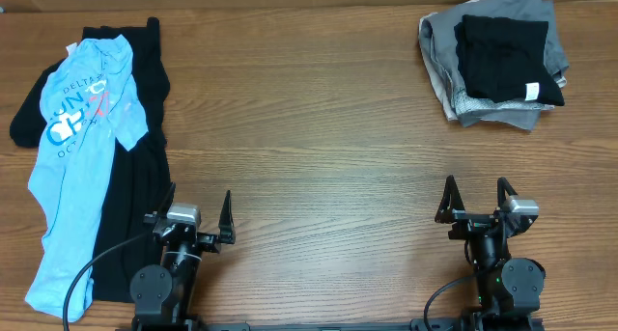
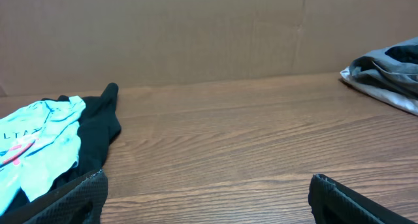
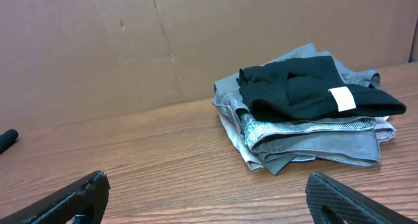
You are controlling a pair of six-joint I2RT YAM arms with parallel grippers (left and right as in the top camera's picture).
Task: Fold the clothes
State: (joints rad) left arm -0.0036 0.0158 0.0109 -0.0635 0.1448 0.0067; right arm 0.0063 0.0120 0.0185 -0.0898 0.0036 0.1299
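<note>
A light blue T-shirt (image 1: 70,167) with lettering lies stretched out at the table's left side, on top of a larger plain black garment (image 1: 135,157). Both show at the left of the left wrist view, the T-shirt (image 2: 39,145) over the black garment (image 2: 98,129). My left gripper (image 1: 198,220) stands open at the front, just right of the black garment, with nothing between its fingers. My right gripper (image 1: 478,201) is open too, at the front right over bare wood.
A folded pile of grey and black clothes (image 1: 497,70) sits at the back right, also seen in the right wrist view as a stack (image 3: 307,113). A brown cardboard wall (image 2: 196,34) backs the wooden table (image 1: 309,128).
</note>
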